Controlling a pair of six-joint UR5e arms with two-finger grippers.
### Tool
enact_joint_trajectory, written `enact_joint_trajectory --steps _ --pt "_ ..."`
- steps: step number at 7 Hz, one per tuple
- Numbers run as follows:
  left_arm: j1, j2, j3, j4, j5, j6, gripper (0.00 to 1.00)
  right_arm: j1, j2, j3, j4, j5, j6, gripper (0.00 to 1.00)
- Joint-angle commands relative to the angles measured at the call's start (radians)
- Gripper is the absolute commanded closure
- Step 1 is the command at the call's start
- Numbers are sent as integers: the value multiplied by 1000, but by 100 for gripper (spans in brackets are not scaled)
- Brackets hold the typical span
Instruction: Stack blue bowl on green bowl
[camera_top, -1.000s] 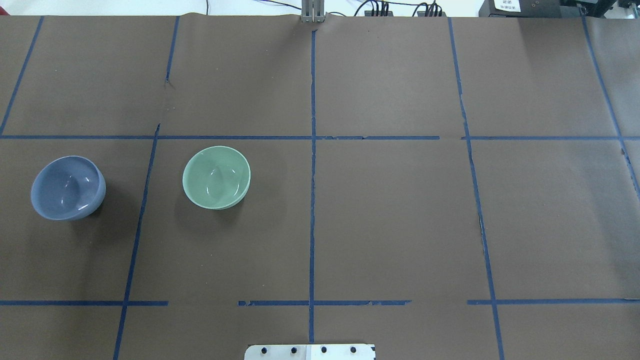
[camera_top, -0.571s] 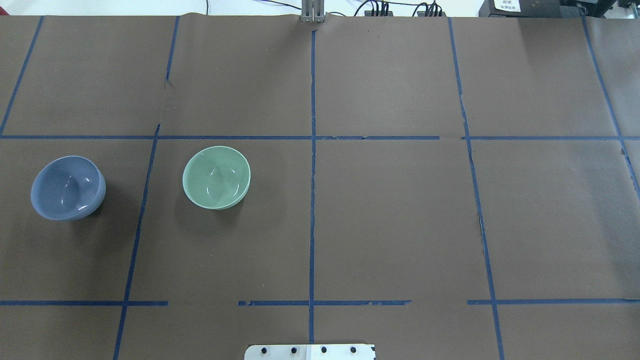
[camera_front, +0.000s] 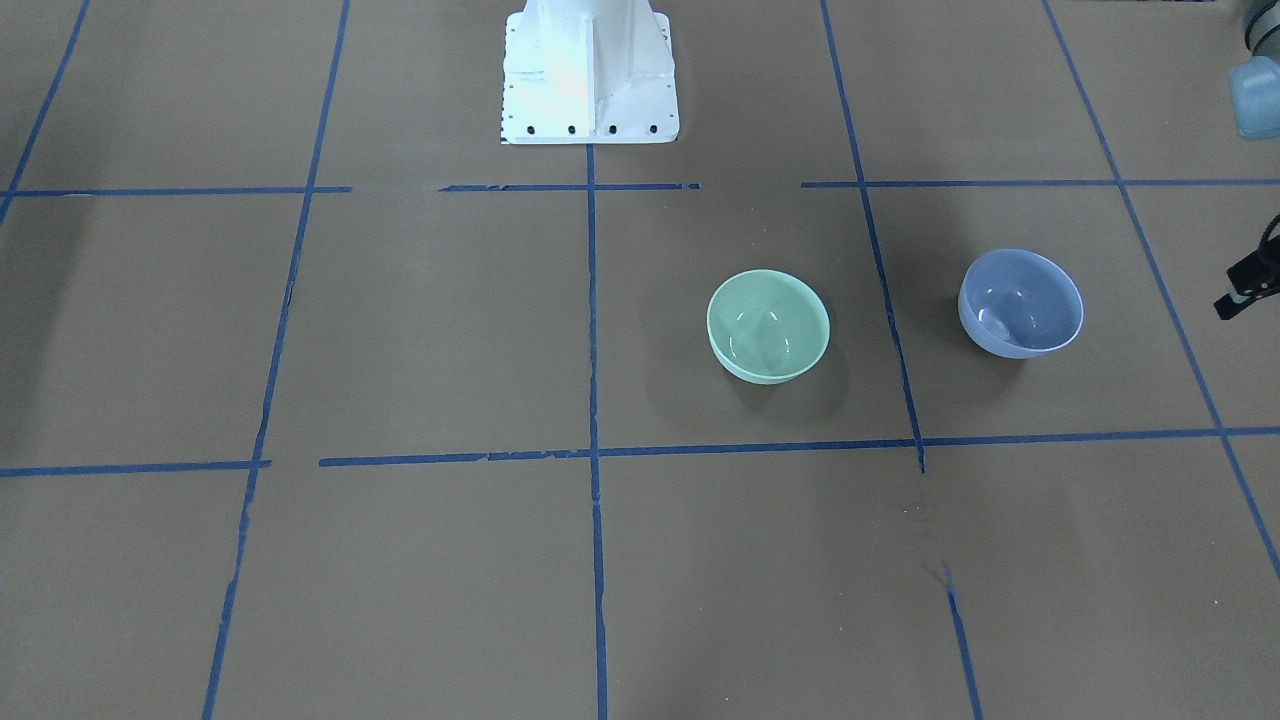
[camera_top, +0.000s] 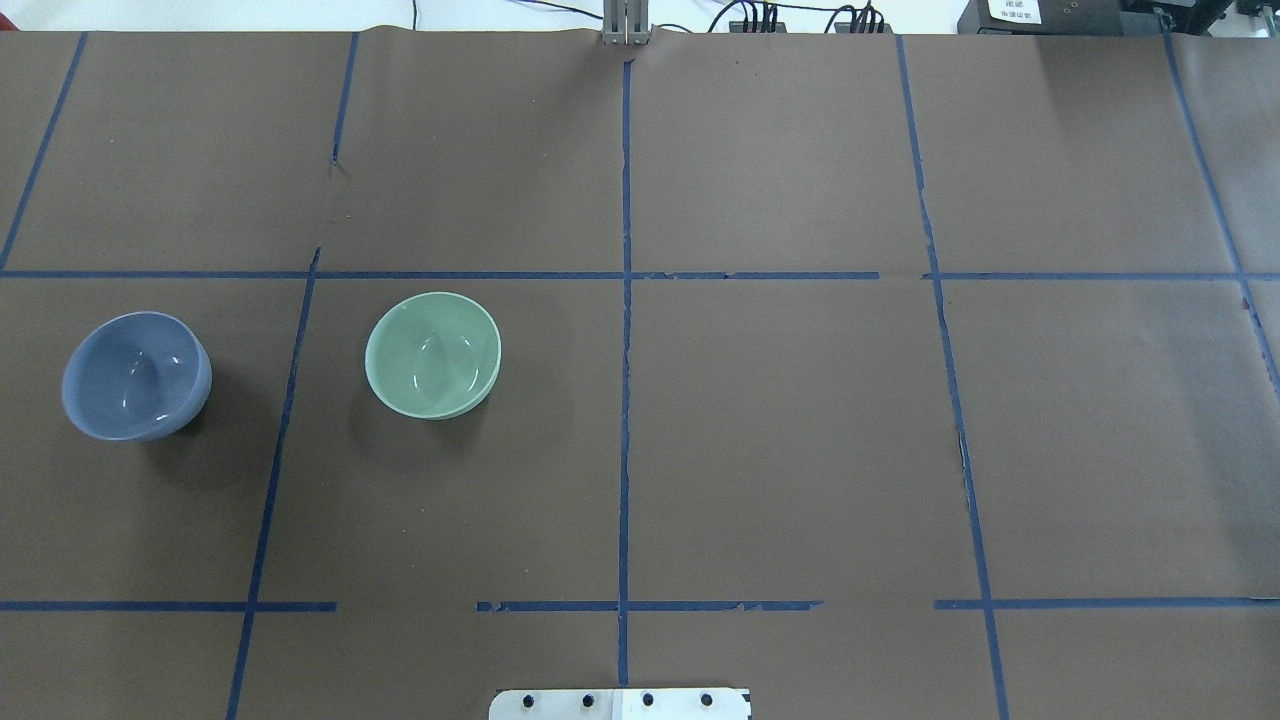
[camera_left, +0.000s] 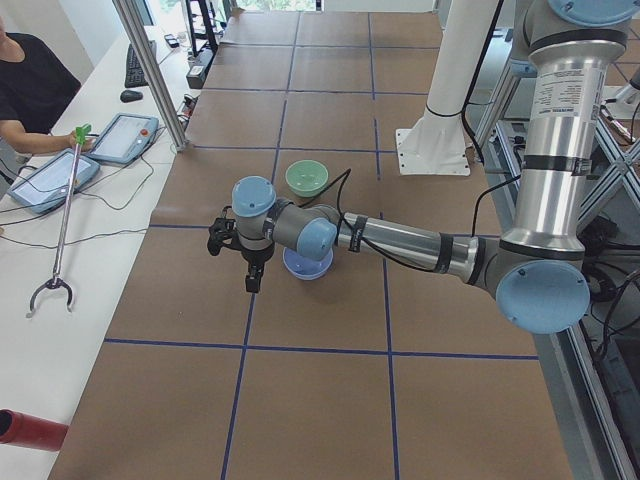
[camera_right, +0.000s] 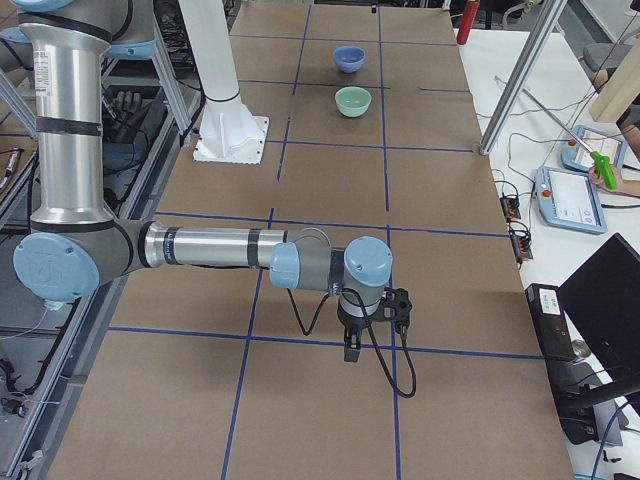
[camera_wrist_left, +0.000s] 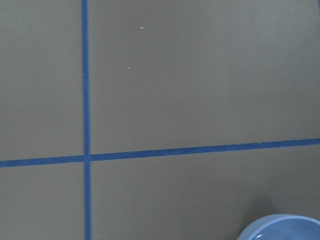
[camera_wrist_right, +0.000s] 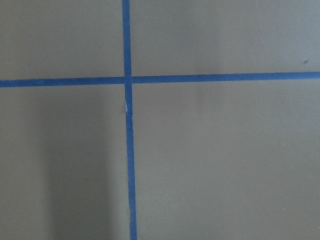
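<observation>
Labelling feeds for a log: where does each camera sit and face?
Overhead exterior: behind robot, looking forward-down; only base plate shows.
Exterior front-facing: across table, facing robot; base plate at top, left arm at right edge.
Exterior left: table's end; near left arm partly hides blue bowl.
Exterior right: opposite end; right arm near.
Left wrist: down at blue bowl's rim; no body.
Right wrist: down at tape crossing; no body.
Overhead and front-facing share the green bowl.
</observation>
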Motion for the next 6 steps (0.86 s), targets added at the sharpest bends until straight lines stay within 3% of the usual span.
enact_joint_trajectory --steps 1,3,6 --pt "142 20 -8 -84 2 -228 0 1 0 0 0 0 0 0" --pt "243 145 7 -364 101 -379 0 0 0 0 0 0 0 0" --pt "363 163 12 -407 158 -445 0 0 0 0 0 0 0 0"
